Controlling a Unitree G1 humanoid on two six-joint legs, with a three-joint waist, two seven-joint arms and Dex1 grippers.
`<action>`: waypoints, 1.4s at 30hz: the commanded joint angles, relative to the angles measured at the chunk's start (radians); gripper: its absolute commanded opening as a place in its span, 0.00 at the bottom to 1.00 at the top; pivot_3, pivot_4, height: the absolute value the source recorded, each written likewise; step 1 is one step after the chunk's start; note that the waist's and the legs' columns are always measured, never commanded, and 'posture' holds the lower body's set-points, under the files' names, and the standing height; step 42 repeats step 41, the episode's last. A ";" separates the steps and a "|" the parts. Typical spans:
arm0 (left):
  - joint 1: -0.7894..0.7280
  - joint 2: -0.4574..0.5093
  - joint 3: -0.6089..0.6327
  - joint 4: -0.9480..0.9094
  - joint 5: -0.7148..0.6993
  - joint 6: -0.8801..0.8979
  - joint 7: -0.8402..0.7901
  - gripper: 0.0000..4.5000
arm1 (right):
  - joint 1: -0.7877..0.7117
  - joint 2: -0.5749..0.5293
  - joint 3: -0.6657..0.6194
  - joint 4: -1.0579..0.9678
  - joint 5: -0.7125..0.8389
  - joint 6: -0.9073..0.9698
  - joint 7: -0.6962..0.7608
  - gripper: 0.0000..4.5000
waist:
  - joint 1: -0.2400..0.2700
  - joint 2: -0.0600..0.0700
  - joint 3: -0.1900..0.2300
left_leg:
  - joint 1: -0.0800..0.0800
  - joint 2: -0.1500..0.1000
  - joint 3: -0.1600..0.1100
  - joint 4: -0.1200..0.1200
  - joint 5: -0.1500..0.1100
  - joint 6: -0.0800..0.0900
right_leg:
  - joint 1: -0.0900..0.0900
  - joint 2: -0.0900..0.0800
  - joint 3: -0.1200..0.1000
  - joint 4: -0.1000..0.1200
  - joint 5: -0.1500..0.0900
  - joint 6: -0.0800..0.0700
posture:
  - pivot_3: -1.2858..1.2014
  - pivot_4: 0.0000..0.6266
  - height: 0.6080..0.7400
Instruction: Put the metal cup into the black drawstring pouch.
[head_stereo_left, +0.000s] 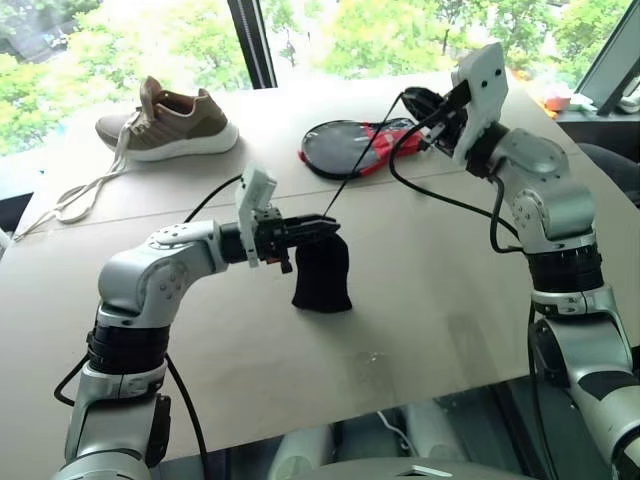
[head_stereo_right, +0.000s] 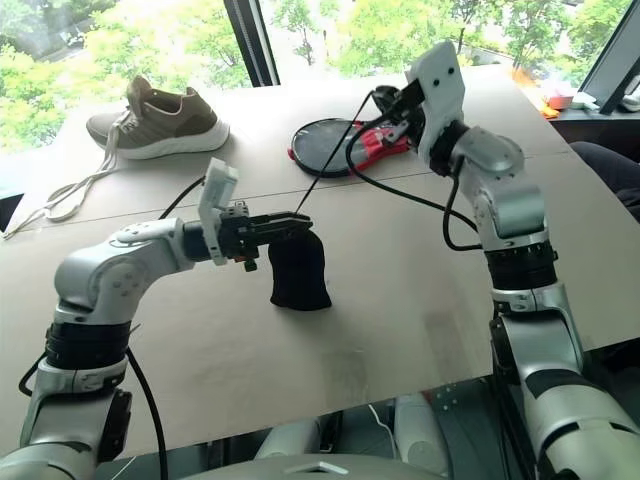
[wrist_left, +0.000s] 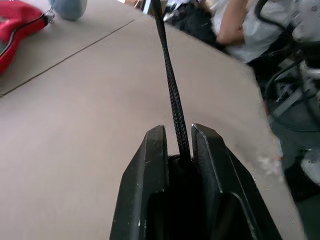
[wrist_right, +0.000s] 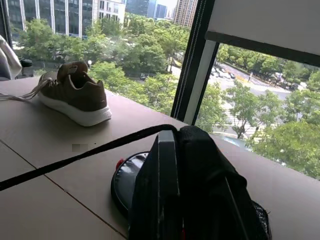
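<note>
**Guide:** Across the pale counter (head_stereo_left: 420, 300) in front of you, the biggest loose item is a tan sneaker (head_stereo_left: 172, 122) with white laces, at the far left near the window. Right of it, far centre, lies a black-and-red paddle-shaped case (head_stereo_left: 350, 146).

**Operator:** Where is the black drawstring pouch?

**Guide:** Near the middle of the counter. The black drawstring pouch (head_stereo_left: 323, 275) hangs upright with its bottom at the surface, its top pinched in your left hand (head_stereo_left: 318, 229). It looks full and rounded, but you cannot see the metal cup, so I cannot tell whether it is inside.

**Operator:** And the hands?

**Guide:** Your left hand's fingers (wrist_left: 150, 170) are narrow, closed on the pouch's gathered mouth, with the cord (wrist_left: 172, 90) rising between them. That cord (head_stereo_left: 362, 160) runs taut, up and to the right, to your right hand (head_stereo_left: 428, 104), raised above the case. Its black fingers (wrist_right: 160, 190) sit close together with the cord passing over them, apparently gripped.
</note>
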 joint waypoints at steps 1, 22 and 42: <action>0.013 0.022 -0.067 0.038 0.148 -0.139 -0.008 0.46 | 0.089 -0.105 0.076 -0.074 -0.045 0.033 0.134 0.42 | 0.012 0.000 0.000 | 0.000 0.000 0.001 -0.001 0.000 0.000 | 0.000 0.000 0.000 0.000 0.000 0.000 | 0.52 0.24 1.00; 0.405 0.171 0.255 -0.044 0.201 -0.383 -0.074 0.99 | 0.575 -0.199 -0.172 -0.274 0.101 0.040 0.223 0.99 | 0.037 0.001 0.001 | 0.000 0.001 0.003 -0.006 -0.001 0.002 | 0.000 0.000 0.002 -0.006 0.000 0.000 | 0.52 0.24 1.00; 0.634 0.027 0.310 -0.040 0.278 -0.614 0.056 0.99 | 0.795 -0.218 -0.244 -0.237 0.171 -0.249 0.439 0.99 | 0.040 0.000 0.000 | 0.012 0.003 0.005 -0.009 -0.004 0.006 | 0.008 0.000 0.004 -0.006 0.002 -0.003 | 0.52 0.24 1.00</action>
